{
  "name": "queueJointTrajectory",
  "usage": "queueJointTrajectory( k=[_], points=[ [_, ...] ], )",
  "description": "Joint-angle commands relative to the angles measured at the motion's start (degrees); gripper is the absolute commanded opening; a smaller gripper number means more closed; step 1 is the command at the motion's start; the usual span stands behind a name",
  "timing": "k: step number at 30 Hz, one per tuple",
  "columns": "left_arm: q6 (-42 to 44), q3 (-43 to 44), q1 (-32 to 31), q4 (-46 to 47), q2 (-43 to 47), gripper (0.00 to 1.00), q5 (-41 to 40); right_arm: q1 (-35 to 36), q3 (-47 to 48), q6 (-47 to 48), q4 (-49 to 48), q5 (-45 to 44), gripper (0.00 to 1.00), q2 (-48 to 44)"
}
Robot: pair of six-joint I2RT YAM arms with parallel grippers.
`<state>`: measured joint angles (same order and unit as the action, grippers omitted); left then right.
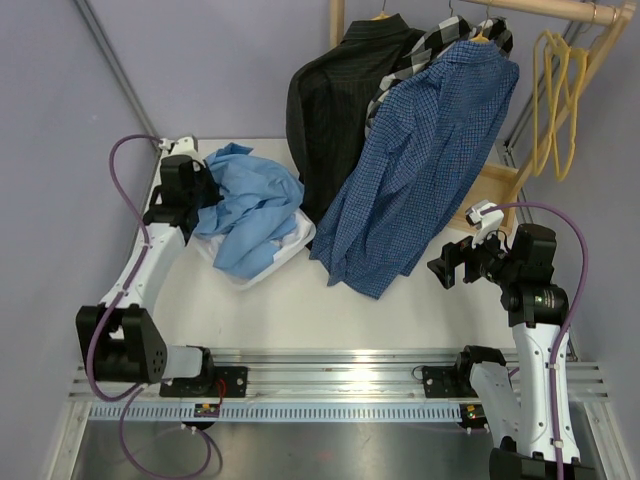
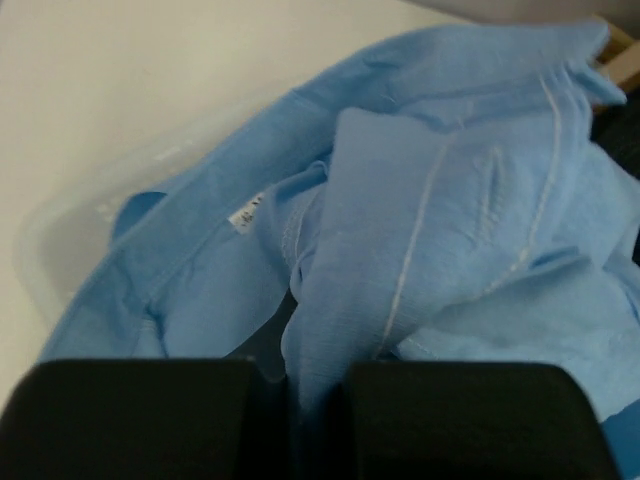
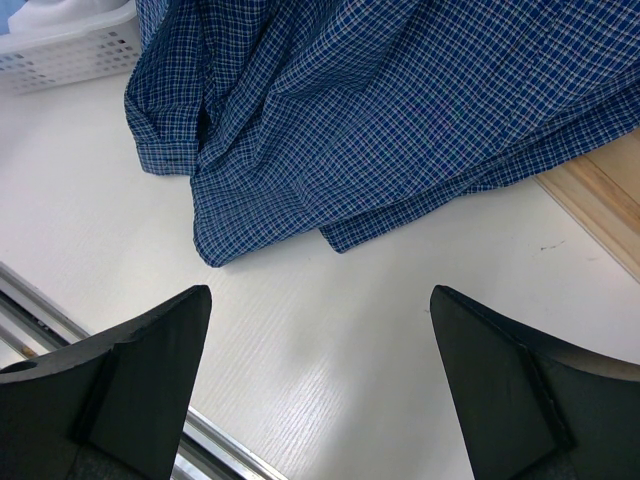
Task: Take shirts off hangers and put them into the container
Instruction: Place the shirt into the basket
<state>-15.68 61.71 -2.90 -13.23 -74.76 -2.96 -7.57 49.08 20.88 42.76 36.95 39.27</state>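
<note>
The left gripper (image 2: 298,405) has its two fingers pressed together, and a fold of the light blue shirt (image 1: 252,208) is pinched between them. This shirt lies heaped in the white basket (image 2: 62,235) and hangs over its edge. It covers so much of the basket that the top view shows only a bit of rim. Something white peeks out under the shirt, but it is hard to tell what it is.

The right gripper (image 3: 320,315) has its fingers wide apart with nothing between them. It hangs over the bare table (image 3: 330,380), near the bottom edge of the dark blue checked shirt (image 1: 425,170). That shirt hangs from the wooden rail (image 1: 545,10), and its bottom end lies on the table. The black striped shirt (image 1: 335,105) hangs next to it. The black-and-white checked shirt (image 1: 430,40) is mostly hidden behind the dark blue one. Some yellow hangers (image 1: 553,95) hang bare at the right end of the rail, which is cut off at the top.
</note>
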Motion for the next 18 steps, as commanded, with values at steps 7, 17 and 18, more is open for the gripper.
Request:
queueJointTrajectory(
  k=[7,17,18],
  points=[
    [-4.0,0.1,0.3,-3.5,-20.7,0.0,18.3,-0.3,0.2,0.8,-1.0,0.0,0.99,-0.2],
    [-1.5,2.4,0.3,-7.8,-29.6,0.0,13.6,-0.3,0.2,0.7,-1.3,-0.4,0.99,-0.3],
    [-1.4,2.4,0.3,-8.1,-28.7,0.0,13.3,-0.2,0.2,0.7,-1.3,-0.4,0.99,-0.4]
  ],
)
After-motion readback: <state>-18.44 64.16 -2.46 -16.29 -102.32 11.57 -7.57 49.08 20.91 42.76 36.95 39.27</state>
